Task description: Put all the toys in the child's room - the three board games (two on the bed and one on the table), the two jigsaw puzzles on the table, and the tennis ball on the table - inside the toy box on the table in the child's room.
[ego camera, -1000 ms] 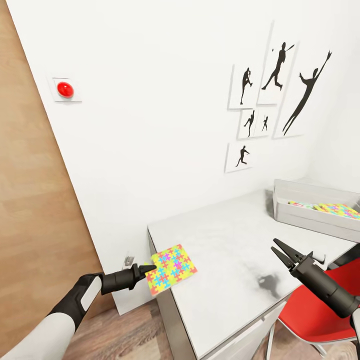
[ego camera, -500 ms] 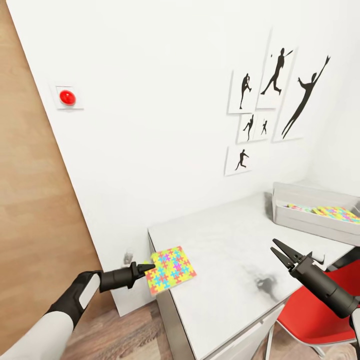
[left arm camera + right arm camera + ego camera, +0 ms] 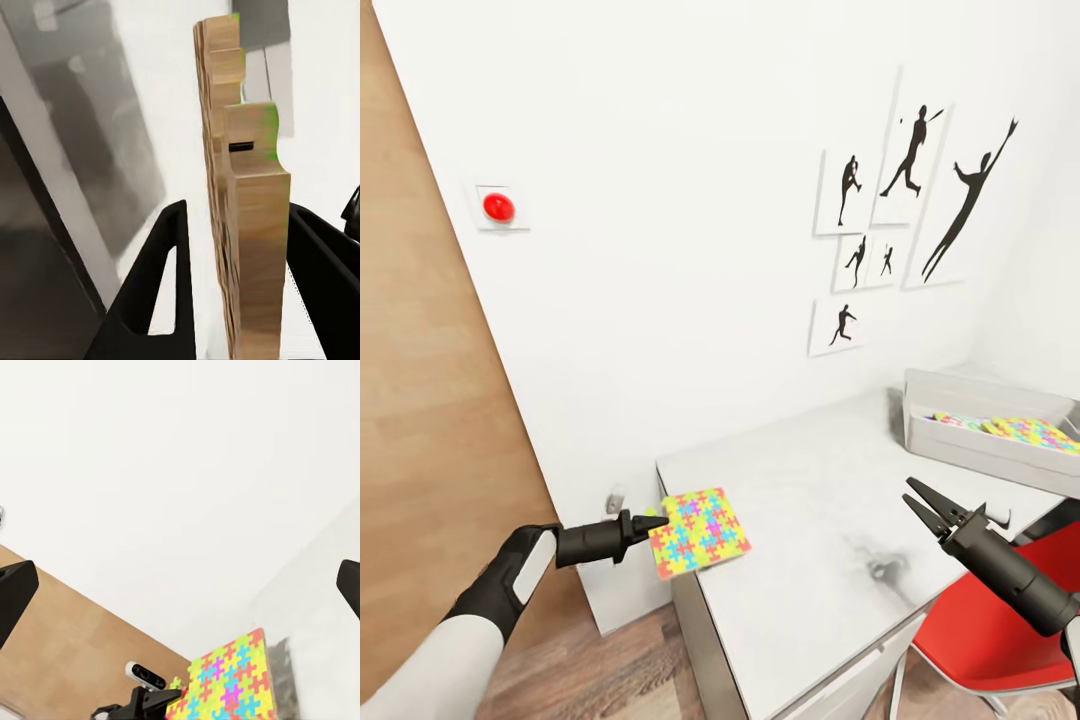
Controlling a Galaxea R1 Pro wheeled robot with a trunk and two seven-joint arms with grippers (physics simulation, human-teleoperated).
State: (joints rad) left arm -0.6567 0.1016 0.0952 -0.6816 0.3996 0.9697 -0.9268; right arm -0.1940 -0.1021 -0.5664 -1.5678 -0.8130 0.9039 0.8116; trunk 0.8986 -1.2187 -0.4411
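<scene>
Jigsaw puzzle [image 3: 699, 533] sits pinched by its edge in my left gripper [image 3: 651, 524], and I see it hanging flat over the left edge of the white table [image 3: 830, 540], with its wooden side [image 3: 244, 217] showing between the two black fingers [image 3: 161, 285]. My right gripper [image 3: 922, 504] is over the table's front edge with its fingers spread apart and nothing in them. I see the gray toy box [image 3: 985, 430] at the far end of the table with another bright puzzle [image 3: 1032, 432] inside, and a red chair [image 3: 1000, 620] below my right arm.

Jigsaw puzzle [image 3: 700, 532] multicoloured interlocking pieces; chair [image 3: 985, 625] red; table [image 3: 820, 540] white; wall button [image 3: 498, 207] red
</scene>
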